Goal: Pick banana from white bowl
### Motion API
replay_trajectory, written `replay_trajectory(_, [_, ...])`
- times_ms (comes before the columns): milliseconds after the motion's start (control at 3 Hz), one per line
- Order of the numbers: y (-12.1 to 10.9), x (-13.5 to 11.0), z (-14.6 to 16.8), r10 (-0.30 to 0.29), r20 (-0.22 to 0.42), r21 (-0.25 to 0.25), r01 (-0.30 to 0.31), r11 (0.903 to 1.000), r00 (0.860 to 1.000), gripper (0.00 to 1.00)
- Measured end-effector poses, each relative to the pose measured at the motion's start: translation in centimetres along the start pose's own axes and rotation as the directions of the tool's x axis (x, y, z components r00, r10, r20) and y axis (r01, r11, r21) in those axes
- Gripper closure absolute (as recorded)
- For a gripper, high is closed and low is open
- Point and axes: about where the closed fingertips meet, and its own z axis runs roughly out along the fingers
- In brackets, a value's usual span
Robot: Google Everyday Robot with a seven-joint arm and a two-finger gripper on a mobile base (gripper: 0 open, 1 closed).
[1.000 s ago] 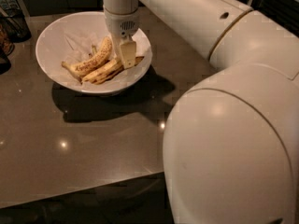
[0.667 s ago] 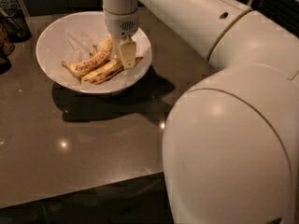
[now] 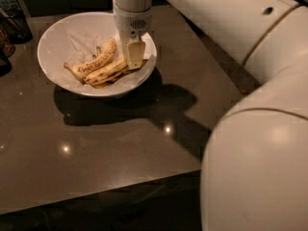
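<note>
The white bowl [image 3: 57, 37], wide and lined with crinkled white paper, stands at the back left of the dark table. Several bananas lie in it. The banana [image 3: 103, 71], long and smoother yellow, lies across the bowl's right half. A shorter, brown-speckled banana [image 3: 98, 58] lies just behind it, and small brownish ones lie under and in front of it. My gripper [image 3: 133, 57] reaches straight down into the bowl's right side, at the right end of the long banana, and hides that end.
My white arm [image 3: 226, 28] runs from the bowl to the lower right and fills the right side of the view. Dark objects, one like a wire basket [image 3: 12, 16], stand at the far left. The table's front edge [image 3: 96, 196] is near.
</note>
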Motion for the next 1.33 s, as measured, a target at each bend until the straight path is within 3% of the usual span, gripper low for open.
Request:
replay_trajectory(333, [1.7, 0.0, -2.2, 0.024, 0.041, 0.067, -0.027, 0.9974, 0.999, 1.0])
replay_trajectory(667, [1.9, 0.1, -2.4, 0.026, 0.042, 0.076, -0.029, 0.9967, 0.999, 1.0])
replay_trajectory(1000, [1.7, -0.1, -3.6, 0.011, 0.085, 0.123, -0.022, 0.9921, 0.996, 1.0])
replay_trajectory(1333, [3.4, -0.3, -5.9, 0.032, 0.176, 0.212, -0.07, 0.9748, 0.984, 1.0])
